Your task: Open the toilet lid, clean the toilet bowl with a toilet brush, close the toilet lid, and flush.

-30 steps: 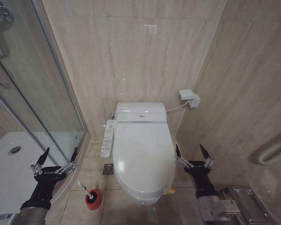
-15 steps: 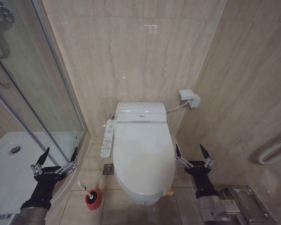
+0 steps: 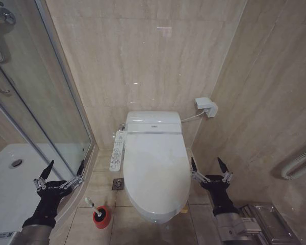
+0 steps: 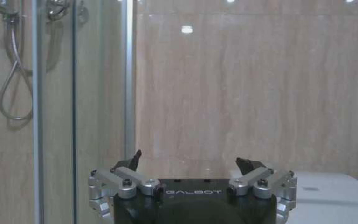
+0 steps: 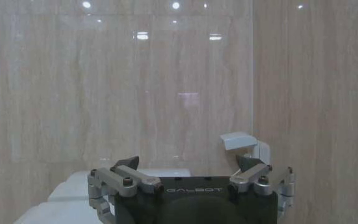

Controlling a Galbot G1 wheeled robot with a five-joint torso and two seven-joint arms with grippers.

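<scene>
The toilet lid (image 3: 155, 168) is white, glossy and lies shut, so the toilet bowl is hidden beneath it. A small yellow strap (image 3: 185, 206) shows at the lid's front right rim. The toilet brush (image 3: 92, 206) stands handle-up in a red cup holder (image 3: 102, 217) on the floor, left of the toilet. My left gripper (image 3: 66, 166) (image 4: 188, 158) hangs open above the shower threshold, left of the brush and apart from it. On the toilet's right side my right gripper (image 3: 206, 162) (image 5: 187, 161) is open, close beside the lid but holding nothing.
A glass shower door (image 3: 56, 102) and white shower tray (image 3: 10, 178) border the left. The seat's control panel (image 3: 117, 150) juts out left of the lid, above a floor drain (image 3: 117, 184). A wall box (image 3: 206, 106) and tiled wall close the right; a metal box (image 3: 268, 219) sits low right.
</scene>
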